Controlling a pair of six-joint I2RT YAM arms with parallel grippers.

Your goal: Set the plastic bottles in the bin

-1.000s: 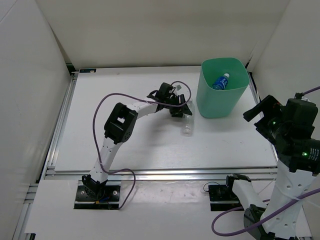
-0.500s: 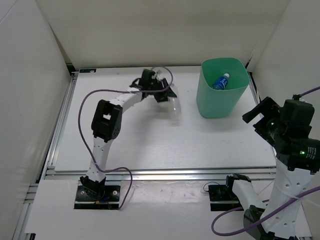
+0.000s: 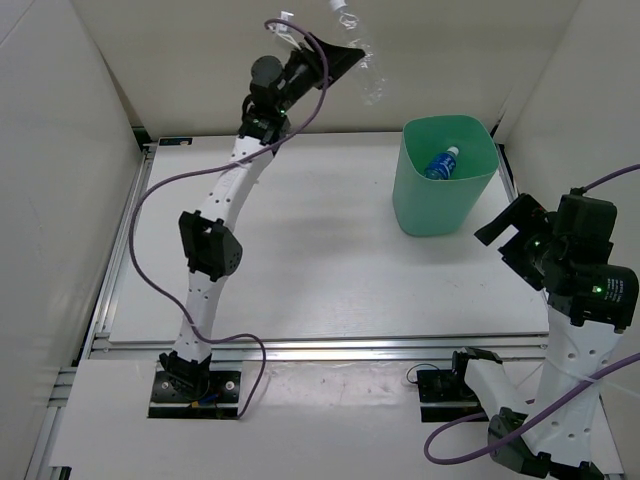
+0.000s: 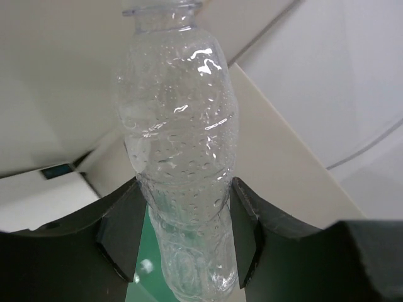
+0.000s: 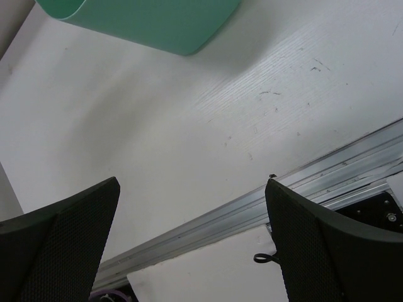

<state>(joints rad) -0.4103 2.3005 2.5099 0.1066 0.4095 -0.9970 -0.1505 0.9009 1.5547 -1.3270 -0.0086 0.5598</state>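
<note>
My left gripper [image 3: 338, 58] is raised high above the table's far edge, left of the bin, and is shut on the plain clear bottle [image 3: 362, 62]. In the left wrist view both fingers [image 4: 123, 236] press the bottle's [image 4: 182, 151] lower body, and a bit of green bin [image 4: 141, 277] shows below. The mint-green bin [image 3: 436, 205] stands at the far right of the table. The clear bottle with the blue label [image 3: 440, 163] lies inside it. My right gripper [image 3: 505, 238] is open and empty, in the air right of the bin [image 5: 145, 19]. The green bottle and the white-blue-orange bottle are out of view.
White walls close in the table on three sides. An aluminium rail [image 3: 320, 345] runs along the table's near edge and shows in the right wrist view [image 5: 271, 201]. A purple cable [image 3: 160, 190] hangs along the left arm.
My left arm has lifted the clear bottle from the table beside the bin, swung it back and left, then raised it high toward the far wall. The right arm has barely moved.
</note>
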